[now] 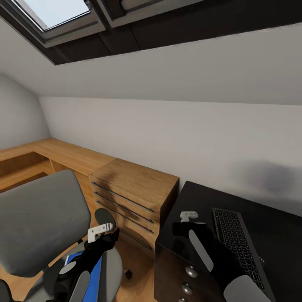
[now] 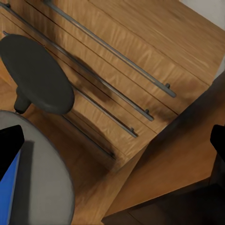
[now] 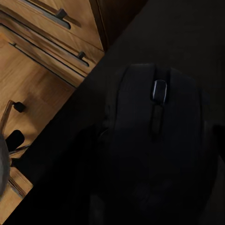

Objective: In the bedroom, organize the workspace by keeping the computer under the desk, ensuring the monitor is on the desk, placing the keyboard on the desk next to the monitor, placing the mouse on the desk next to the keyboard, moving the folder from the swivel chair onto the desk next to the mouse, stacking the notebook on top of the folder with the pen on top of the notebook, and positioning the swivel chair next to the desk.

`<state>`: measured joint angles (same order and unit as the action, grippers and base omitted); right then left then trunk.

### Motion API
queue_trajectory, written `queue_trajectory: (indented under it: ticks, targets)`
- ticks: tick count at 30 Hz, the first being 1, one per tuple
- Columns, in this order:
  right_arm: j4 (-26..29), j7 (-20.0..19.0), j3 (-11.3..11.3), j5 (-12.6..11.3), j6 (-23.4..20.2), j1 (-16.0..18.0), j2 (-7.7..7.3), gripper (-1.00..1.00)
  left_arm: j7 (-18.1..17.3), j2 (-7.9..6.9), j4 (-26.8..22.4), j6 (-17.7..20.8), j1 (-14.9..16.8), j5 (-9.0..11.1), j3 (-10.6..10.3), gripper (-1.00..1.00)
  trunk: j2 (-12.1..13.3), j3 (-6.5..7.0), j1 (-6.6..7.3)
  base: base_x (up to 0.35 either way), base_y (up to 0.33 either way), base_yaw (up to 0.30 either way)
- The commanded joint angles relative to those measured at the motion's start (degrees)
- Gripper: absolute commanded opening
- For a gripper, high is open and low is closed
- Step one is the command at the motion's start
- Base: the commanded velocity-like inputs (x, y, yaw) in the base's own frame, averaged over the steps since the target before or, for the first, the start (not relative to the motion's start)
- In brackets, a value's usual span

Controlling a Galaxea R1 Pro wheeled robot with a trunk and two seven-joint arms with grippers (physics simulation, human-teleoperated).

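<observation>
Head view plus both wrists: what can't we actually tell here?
- Folder: head view, mostly covered by the left arm; extent on the swivel chair unclear.
- Mouse: right wrist view, dark against the dark desk; whether the right gripper holds it or is open can't be told.
- Keyboard: near end hidden by the right arm.
- Left gripper: jaw state unreadable.

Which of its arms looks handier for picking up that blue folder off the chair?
Left, probably. The left gripper hangs over the swivel chair near the folder; the right gripper is over the desk.
</observation>
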<state>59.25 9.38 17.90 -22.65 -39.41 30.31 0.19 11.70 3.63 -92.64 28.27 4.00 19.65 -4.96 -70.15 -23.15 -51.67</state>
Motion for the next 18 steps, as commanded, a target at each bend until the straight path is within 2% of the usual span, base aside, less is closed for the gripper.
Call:
queue_trajectory:
  ticks: [1,15,18]
  targets:
    - [0.07,0.48,0.25,-0.64,-0.14,0.05,-0.02,-1.00,0.52,0.00,-0.08,0.21,0.04,0.59,-0.06,1.00,-0.04,-0.07,0.00,0.000,0.000,0.000]
    - [0.08,0.56,0.73,-0.56,-0.31,0.06,-0.01,-1.00,0.52,0.00,-0.08,0.22,0.04,0.71,0.01,1.00,-0.04,-0.07,0.00,0.000,0.000,0.000]
    - [0.00,0.63,0.78,-0.53,-0.37,0.05,-0.02,-1.00,0.52,0.23,-0.09,0.21,0.04,0.73,-0.04,1.00,-1.25,-0.61,-0.66,0.000,0.000,0.000]
